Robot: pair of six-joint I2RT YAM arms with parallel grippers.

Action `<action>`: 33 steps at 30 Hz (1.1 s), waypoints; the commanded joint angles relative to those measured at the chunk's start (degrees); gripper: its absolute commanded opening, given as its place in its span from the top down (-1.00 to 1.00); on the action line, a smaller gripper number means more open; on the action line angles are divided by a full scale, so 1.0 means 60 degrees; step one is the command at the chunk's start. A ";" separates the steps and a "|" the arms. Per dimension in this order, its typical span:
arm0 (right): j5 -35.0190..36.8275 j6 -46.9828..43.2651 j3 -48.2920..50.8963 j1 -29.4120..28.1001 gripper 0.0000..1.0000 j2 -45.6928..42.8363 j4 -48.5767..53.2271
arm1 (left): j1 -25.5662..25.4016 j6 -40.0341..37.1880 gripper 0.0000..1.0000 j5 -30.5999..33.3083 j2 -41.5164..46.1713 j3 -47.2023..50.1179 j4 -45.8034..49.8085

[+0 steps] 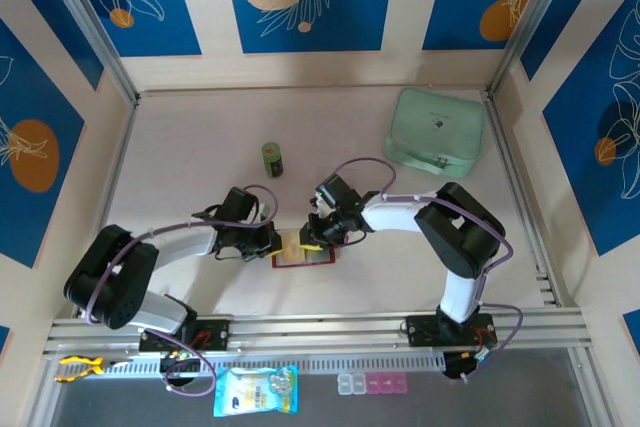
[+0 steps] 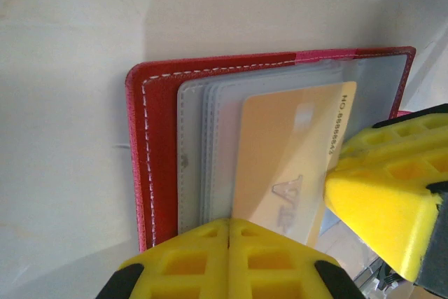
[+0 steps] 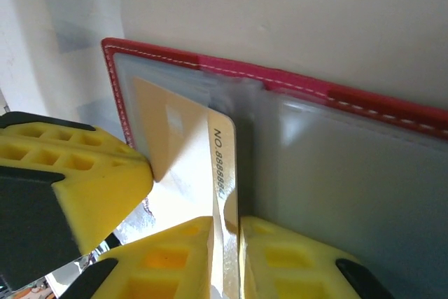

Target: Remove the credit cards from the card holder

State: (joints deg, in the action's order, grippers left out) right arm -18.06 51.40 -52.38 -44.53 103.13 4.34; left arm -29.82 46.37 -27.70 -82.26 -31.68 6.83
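The credit card, tan-yellow, sits part-way out of the greyish clear sleeves of the card holder. The holder lies open and flat on the near middle of the bench, its long axis left to right. The card shows over the holder's left half. Its long, numbered edge runs between the fingers of the right tool, which is closing on it. That end tilts up off the plastic while the other end lies among the sleeves.

The left tool has its fingers pressed together. Its tips are over the sleeves and overlap the card's end, just beside one finger of the right tool.

A small green can and a mint-green pouch stand on the far part of the bench, well apart from the holder.

Both arms bend low with elbows outward. The left arm reaches in from the left and the right arm from the right, so their wrists meet above the holder.
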 commanded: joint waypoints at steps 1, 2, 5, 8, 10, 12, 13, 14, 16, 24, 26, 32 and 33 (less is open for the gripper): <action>-0.0371 0.0164 0.0211 0.0067 0.66 -0.0423 -0.0446 | -0.0064 -0.0159 1.00 0.0240 -0.0269 0.0094 0.0385; -0.0362 0.0178 0.0240 0.0069 0.66 -0.0466 -0.0473 | -0.0054 -0.0144 1.00 0.0241 -0.0265 0.0094 0.0385; -0.0401 0.0165 0.0320 0.0076 0.66 -0.0504 -0.0601 | -0.0055 -0.0140 1.00 0.0239 -0.0265 0.0076 0.0378; -0.0395 0.0174 0.0350 0.0083 0.70 -0.0500 -0.0621 | -0.0061 -0.0155 1.00 0.0239 -0.0265 0.0066 0.0400; -0.0332 0.0208 0.0390 0.0082 0.74 -0.0538 -0.0621 | -0.0056 -0.0155 1.00 0.0238 -0.0265 0.0076 0.0414; -0.0266 0.0222 0.0457 0.0112 0.75 -0.0599 -0.0600 | -0.0056 -0.0155 1.00 0.0258 -0.0264 0.0071 0.0429; -0.0237 0.0214 0.0498 0.0127 0.78 -0.0639 -0.0579 | -0.0063 -0.0155 1.00 0.0257 -0.0258 0.0067 0.0429; -0.0197 0.0223 0.0544 0.0136 0.80 -0.0672 -0.0567 | -0.0055 -0.0155 1.00 0.0259 -0.0250 0.0066 0.0429; -0.0141 0.0209 0.0624 0.0179 0.82 -0.0772 -0.0549 | -0.0054 -0.0162 1.00 0.0276 -0.0252 0.0074 0.0457; -0.0055 0.0044 0.0820 0.0303 0.89 -0.1048 -0.0365 | -0.0052 -0.0238 1.00 0.0336 -0.0279 0.0032 0.0566; 0.0040 -0.0089 0.0777 0.0340 0.90 -0.1147 -0.0099 | -0.0053 -0.0231 1.00 0.0339 -0.0265 0.0036 0.0604; 0.0716 -0.0737 0.0388 0.0391 0.91 -0.1491 0.1469 | -0.0054 -0.0228 1.00 0.0320 -0.0238 -0.0023 0.0619; 0.0864 -0.0818 0.0307 0.0391 0.90 -0.1527 0.1719 | -0.0054 -0.0222 1.00 0.0325 -0.0236 -0.0042 0.0613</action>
State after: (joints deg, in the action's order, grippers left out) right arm -16.14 49.32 -48.80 -42.50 95.46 7.29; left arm -29.82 45.98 -27.73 -82.37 -31.70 6.63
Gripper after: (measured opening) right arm 0.051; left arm 0.054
